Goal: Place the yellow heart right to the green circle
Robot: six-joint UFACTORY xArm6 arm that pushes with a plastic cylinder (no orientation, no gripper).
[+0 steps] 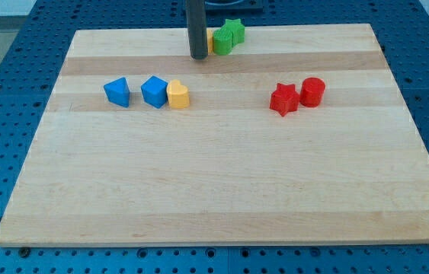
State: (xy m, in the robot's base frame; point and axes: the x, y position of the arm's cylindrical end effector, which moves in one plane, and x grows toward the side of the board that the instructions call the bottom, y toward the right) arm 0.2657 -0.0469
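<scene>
The red star [283, 100] is sitting apart while my tip [198, 57], with no hand showing, is standing just left of a half-hidden yellow block [211, 43], and the heart, beside the blue cube, is needing pushing round to the green circle's [224, 44] right.

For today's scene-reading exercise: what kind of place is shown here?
Probably a robotics lab bench: a wooden board on a blue perforated table, small coloured blocks like the red star, and a dark rod whose tip touches the board.

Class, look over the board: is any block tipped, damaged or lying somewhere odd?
Nothing looks damaged or spilled. All blocks sit flat on the board. My tip rests near the view's top, just left of the green blocks, partly hiding a yellow block between them.
</scene>
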